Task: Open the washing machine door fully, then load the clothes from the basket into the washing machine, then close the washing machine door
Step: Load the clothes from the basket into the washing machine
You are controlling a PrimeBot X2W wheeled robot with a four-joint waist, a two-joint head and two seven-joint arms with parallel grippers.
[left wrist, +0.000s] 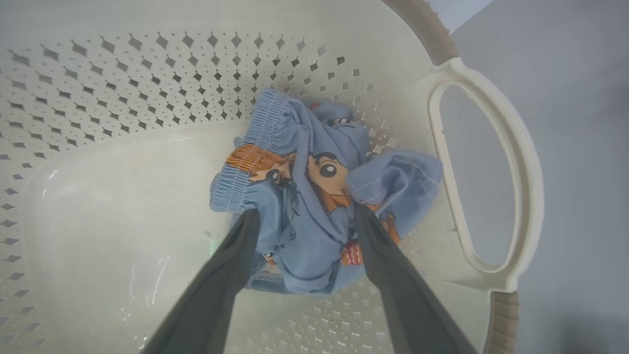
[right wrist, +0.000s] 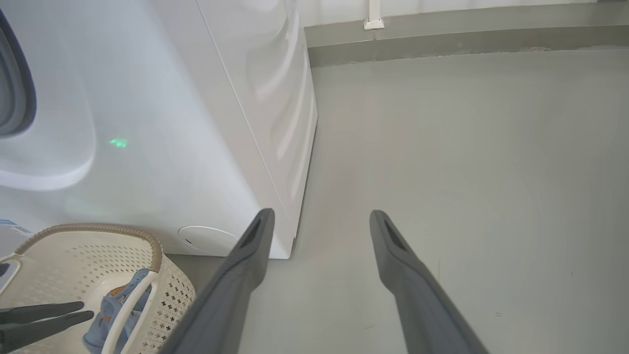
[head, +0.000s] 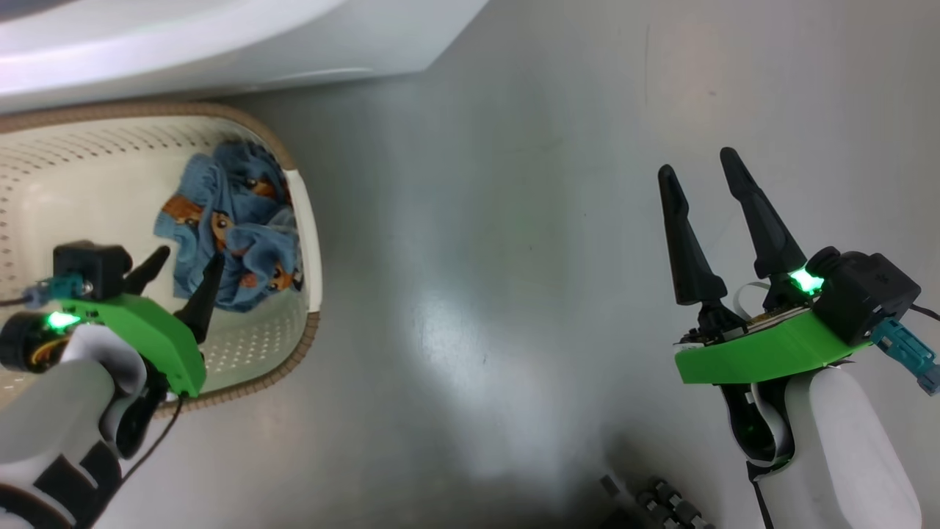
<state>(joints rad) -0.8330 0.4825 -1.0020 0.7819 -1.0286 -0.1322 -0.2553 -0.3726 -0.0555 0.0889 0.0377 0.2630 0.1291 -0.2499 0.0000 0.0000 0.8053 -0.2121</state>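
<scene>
At the left of the head view, the basket (head: 73,169) stands on the grey floor (head: 514,294), directly below the white front of the washing machine (head: 220,37), which crosses the upper left of the frame. The clothes (head: 235,228), a crumpled bundle of light blue fabric with orange and brown figures, lie on the basket's bottom at its right end, next to the looped handle (left wrist: 491,172) seen at the right of the left wrist view. The left gripper (head: 191,256) reaches into the basket from the lower left of the head view. Its jaws are spread wide and have hold of nothing. In the left wrist view its two dark fingers (left wrist: 221,275) overlap the bundle, both tips within the outline of the fabric; whether the tips press on the cloth or stop just above it cannot be told. The right gripper (head: 698,163) hangs at the right of the head view, well apart from the basket, over bare floor. Its jaws are likewise wide apart and empty, fingers pointing up the frame. In the right wrist view the machine's front and side fill the upper left, with a round cover (right wrist: 206,239) low on the front, just above the basket's brown rim at the lower left. A dark curved band (right wrist: 22,98) shows at the far left edge; whether it is door rim or seal cannot be told. A grey skirting (right wrist: 442,44) runs along the top of that view, behind the floor.
</scene>
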